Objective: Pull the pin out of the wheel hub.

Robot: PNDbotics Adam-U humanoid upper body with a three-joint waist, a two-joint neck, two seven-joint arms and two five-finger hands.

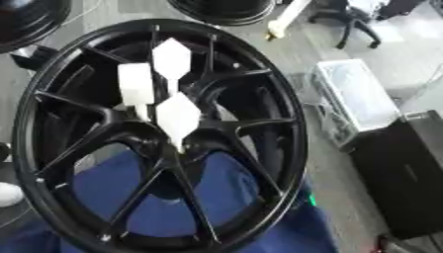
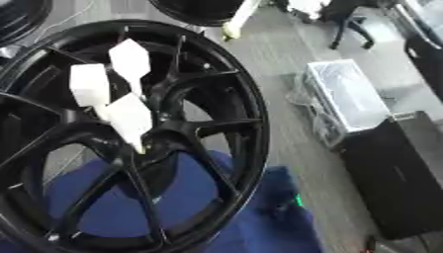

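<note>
Only part of a robot hand shows at the top edge in either view, so its state cannot be told. One black wheel (image 1: 160, 141) fills the frame, tilted, spokes meeting at the hub (image 1: 164, 136) left of centre. Three white pins stand in the hub area, close together: top pin (image 1: 171, 59) with a pointed hexagon head, left pin (image 1: 136, 85) with a blocky head, lower pin (image 1: 178, 117) with a pointed head, its tip down at the hub. The wheel sits over one blue cloth (image 1: 225, 197). Two more black rims show at the top edge: one top left (image 1: 30, 22), one top centre (image 1: 223, 11). Right of the wheel: one clear box (image 1: 355, 94), one black case (image 1: 407, 173).
</note>
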